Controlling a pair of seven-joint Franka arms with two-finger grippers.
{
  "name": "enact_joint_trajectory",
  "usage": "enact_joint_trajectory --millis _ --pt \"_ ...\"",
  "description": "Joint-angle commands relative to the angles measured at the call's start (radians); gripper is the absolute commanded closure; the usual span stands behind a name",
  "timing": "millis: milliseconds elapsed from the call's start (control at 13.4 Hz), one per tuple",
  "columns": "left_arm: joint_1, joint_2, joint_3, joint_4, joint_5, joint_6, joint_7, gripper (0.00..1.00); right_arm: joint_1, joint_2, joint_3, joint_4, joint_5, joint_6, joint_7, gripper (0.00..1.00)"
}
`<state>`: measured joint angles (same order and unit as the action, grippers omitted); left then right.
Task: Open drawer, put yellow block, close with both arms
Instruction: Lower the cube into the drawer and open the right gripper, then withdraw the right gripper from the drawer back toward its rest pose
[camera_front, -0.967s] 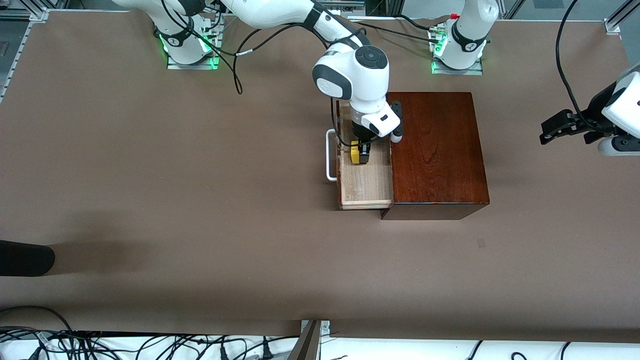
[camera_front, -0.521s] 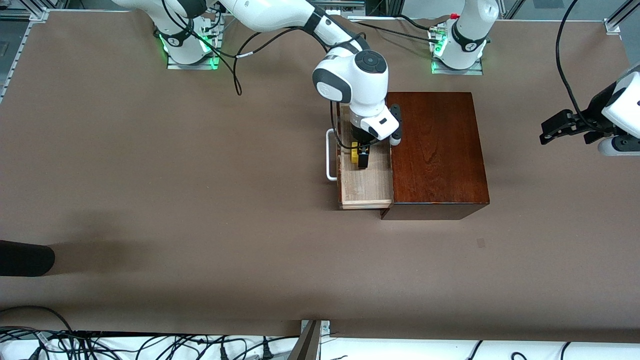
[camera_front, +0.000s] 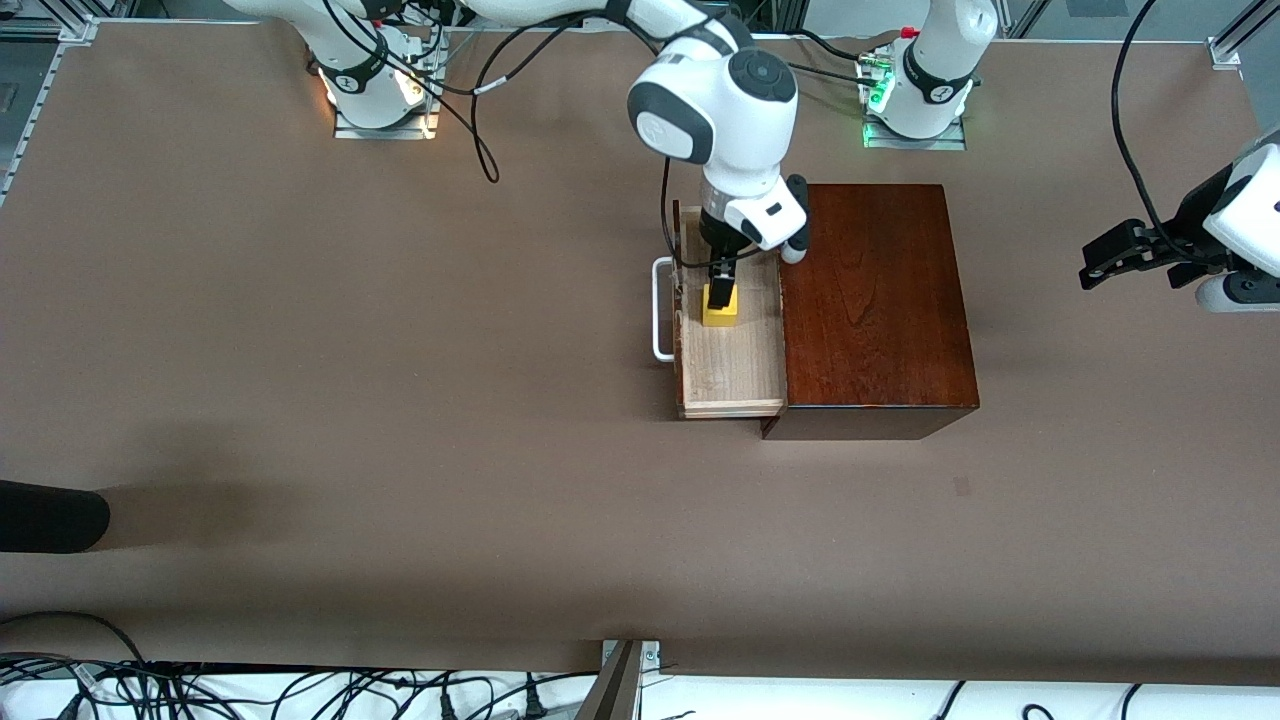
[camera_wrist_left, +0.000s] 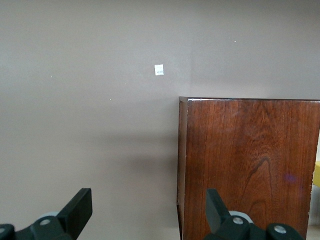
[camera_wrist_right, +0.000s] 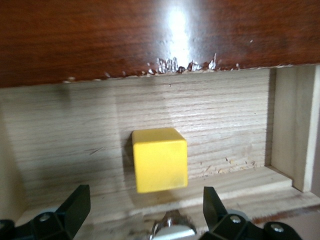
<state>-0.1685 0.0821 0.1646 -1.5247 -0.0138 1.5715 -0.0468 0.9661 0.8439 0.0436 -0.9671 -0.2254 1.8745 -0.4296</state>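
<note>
- As we start from the side nearest the front camera, we meet the bare brown table (camera_front: 400, 420), and on it the glossy dark mahogany rectangular box (camera_front: 875, 300).
- We see the drawer (camera_front: 730, 375), a pale unfinished-wood tray, pulled out of the box toward the right arm's end of the table, with its white U-shaped bar handle (camera_front: 660, 310) on the outer front.
- Farther from the camera, the small bright yellow cube (camera_front: 720, 310) rests on the drawer's wooden floor, about midway along the tray; in the right wrist view we find the cube (camera_wrist_right: 160, 160) sitting free on the boards.
- Just above it we see the right gripper (camera_front: 722, 285), its black fingers (camera_wrist_right: 72, 207) spread wide on either side of the cube and gripping nothing.
- We find the left gripper (camera_front: 1110, 255) waiting off the left arm's end of the box, its fingers (camera_wrist_left: 77, 212) parted and empty.
</note>
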Motion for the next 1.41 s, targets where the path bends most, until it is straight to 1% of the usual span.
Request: enact_joint_trajectory --millis 0,223,372,521,669,744,818,1116,1264,1339 --pt "0.000 0.015 0.000 0.032 0.012 -0.016 0.012 0.00 -0.010 -0.037 0.009 0.025 0.003 -0.075 -0.003 0.00" --pt "-0.005 0.022 0.000 0.032 0.008 -0.014 0.010 0.00 -0.084 -0.074 0.007 0.022 0.044 -0.106 -0.004 0.00" --pt "-0.006 0.025 -0.002 0.034 0.006 -0.013 0.010 0.00 -0.130 -0.115 -0.001 0.022 0.072 -0.153 0.000 0.00" --pt "-0.006 0.028 -0.002 0.034 0.006 -0.013 0.010 0.00 -0.199 -0.156 -0.001 0.022 0.099 -0.217 0.000 0.00" --pt "-0.008 0.030 -0.007 0.034 0.006 -0.013 0.010 0.00 -0.245 -0.173 -0.005 0.021 0.103 -0.257 -0.001 0.00" --pt "-0.012 0.031 -0.008 0.032 0.005 -0.013 0.010 0.00 -0.277 -0.204 -0.002 0.010 0.103 -0.262 0.006 0.00" --pt "-0.016 0.033 -0.008 0.034 0.003 -0.011 0.008 0.00 -0.309 -0.225 -0.002 -0.014 0.113 -0.262 0.006 0.00" --pt "-0.019 0.039 -0.008 0.035 0.000 -0.008 0.022 0.00 -0.470 -0.409 -0.002 -0.211 0.164 -0.241 0.014 0.00" --pt "-0.020 0.039 -0.008 0.037 -0.002 -0.007 0.021 0.00 -0.570 -0.512 -0.002 -0.330 0.178 -0.187 0.014 0.00" --pt "-0.022 0.039 -0.008 0.038 -0.009 -0.008 0.015 0.00 -0.622 -0.558 -0.002 -0.393 0.210 -0.164 0.025 0.00"
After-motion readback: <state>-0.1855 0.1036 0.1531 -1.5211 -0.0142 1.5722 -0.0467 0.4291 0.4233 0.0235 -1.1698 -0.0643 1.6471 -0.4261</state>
